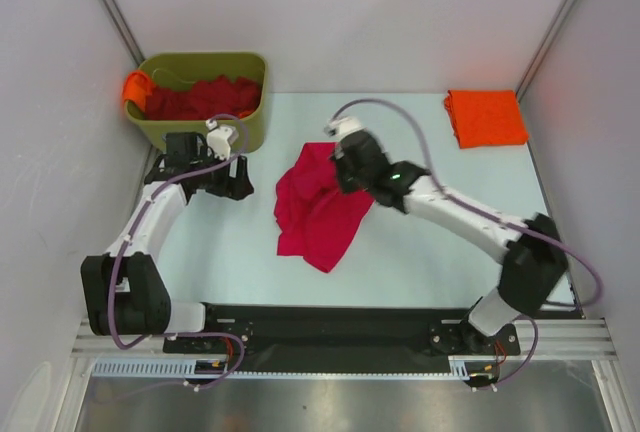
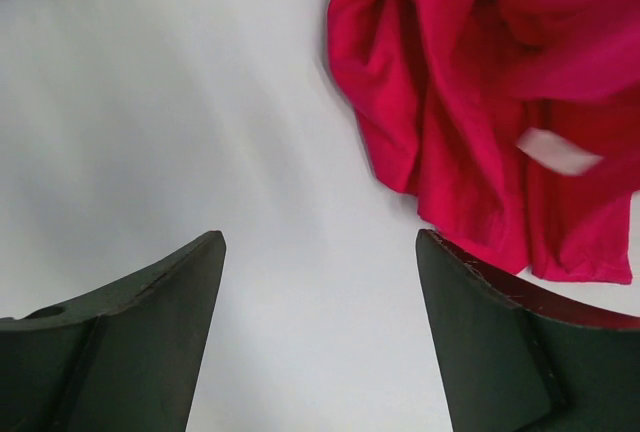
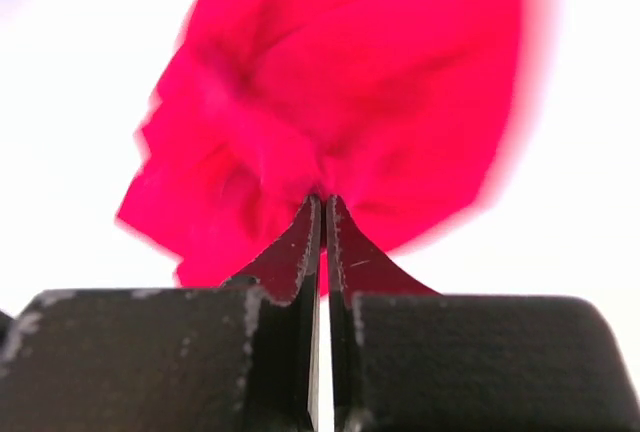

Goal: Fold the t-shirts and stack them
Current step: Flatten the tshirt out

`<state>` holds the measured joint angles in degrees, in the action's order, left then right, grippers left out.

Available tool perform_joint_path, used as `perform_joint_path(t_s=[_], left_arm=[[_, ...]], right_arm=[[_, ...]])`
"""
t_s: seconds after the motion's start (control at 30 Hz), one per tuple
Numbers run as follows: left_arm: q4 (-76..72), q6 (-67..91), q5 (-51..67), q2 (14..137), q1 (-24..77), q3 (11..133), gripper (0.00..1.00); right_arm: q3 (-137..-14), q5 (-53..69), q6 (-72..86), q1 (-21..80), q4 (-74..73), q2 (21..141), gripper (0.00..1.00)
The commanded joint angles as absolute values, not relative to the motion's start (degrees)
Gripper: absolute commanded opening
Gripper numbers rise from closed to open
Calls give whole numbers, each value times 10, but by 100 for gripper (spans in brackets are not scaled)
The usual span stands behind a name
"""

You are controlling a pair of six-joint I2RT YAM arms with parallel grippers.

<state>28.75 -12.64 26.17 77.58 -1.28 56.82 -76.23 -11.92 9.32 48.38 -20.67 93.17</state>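
1. The table (image 1: 430,232) is pale and closed in by white walls (image 1: 350,12) at the back and on both sides. Its widest bare parts are the right half, between the right arm and the far right corner, and the strip in front of the arms' bases.
2. An olive-green bin (image 1: 250,117) stands in the far left corner, close to the left wall. Dark red t-shirts (image 1: 200,97) fill it, and an orange cloth (image 1: 135,87) hangs over its left rim.
3. The crimson-pink t-shirt (image 1: 318,214) lies crumpled near the middle of the table, well apart from every edge. Bare table shows on all its sides.
4. A folded orange t-shirt (image 1: 485,117) lies flat near the far right corner, just beside the right edge.
5. The right gripper (image 1: 338,164) is at the far end of the crimson-pink t-shirt. From above I cannot tell how its jaws stand. The right wrist view shows the right gripper (image 3: 322,204) pressed together, with a bunch of the crimson cloth pinched at the tips.
6. The left gripper (image 1: 212,178) hovers just in front of the bin, with bare table between it and the shirt. The left wrist view shows its jaws spread wide with nothing between them (image 2: 320,292), only bare table below.
7. Only the left wrist view shows a small white label (image 2: 558,150) on the crimson cloth.
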Motion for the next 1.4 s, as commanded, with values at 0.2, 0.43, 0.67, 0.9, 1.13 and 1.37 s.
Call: perform_joint_path(t_s=[0.2,0.43,0.67,0.9,1.13,1.37], left_arm=[[319,-171,269,795,84,626,79],[330,-230,223,852,211,612,83],[279,-255,135,936,250,602,90],[268,-251,137,999,277,663,91],[273,-230,139,1039,295,667,51],[337,-222,110,964,282,733,0]], right_arm=[[-557,-18,218,183,-281,604,0],[-442,57,243,5,-298,531,0],[-403,83,229,-55,-286,547,0],[-408,84,218,-56,-269,566,0],[-408,77,215,-56,-265,567,0],[-454,53,200,-62,-292,556,0]])
